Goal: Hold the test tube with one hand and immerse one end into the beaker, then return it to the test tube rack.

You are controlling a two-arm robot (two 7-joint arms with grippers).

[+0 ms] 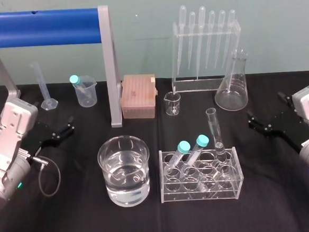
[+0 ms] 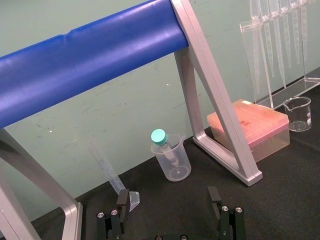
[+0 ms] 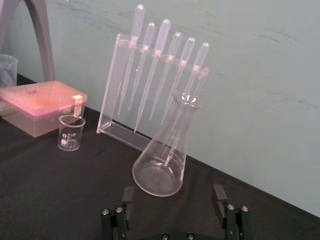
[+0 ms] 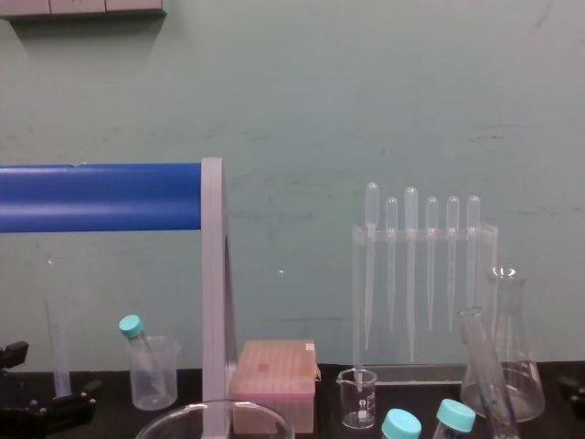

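The test tube [image 1: 215, 127] is a slim clear glass tube with no cap. It stands slightly tilted in a back right hole of the clear test tube rack [image 1: 202, 195], and its upper part leans in the chest view [image 4: 482, 361]. The beaker [image 1: 109, 151], wide and holding clear liquid, sits left of the rack; its rim [image 4: 215, 413] also appears in the chest view. My right gripper [image 1: 256, 124] hovers open to the right of the rack, apart from the tube, with nothing between its fingers [image 3: 218, 194]. My left gripper [image 1: 65, 130] rests open at the far left, fingers [image 2: 122, 200] empty.
Two teal-capped tubes [image 1: 191, 148] lean in the rack. Behind stand a small spouted beaker [image 1: 172, 103], a pink tip box [image 1: 138, 96], a conical flask [image 1: 232, 86], a pipette stand [image 1: 205, 43], a plastic cup [image 1: 85, 90] and a grey frame with a blue roller [image 1: 108, 66].
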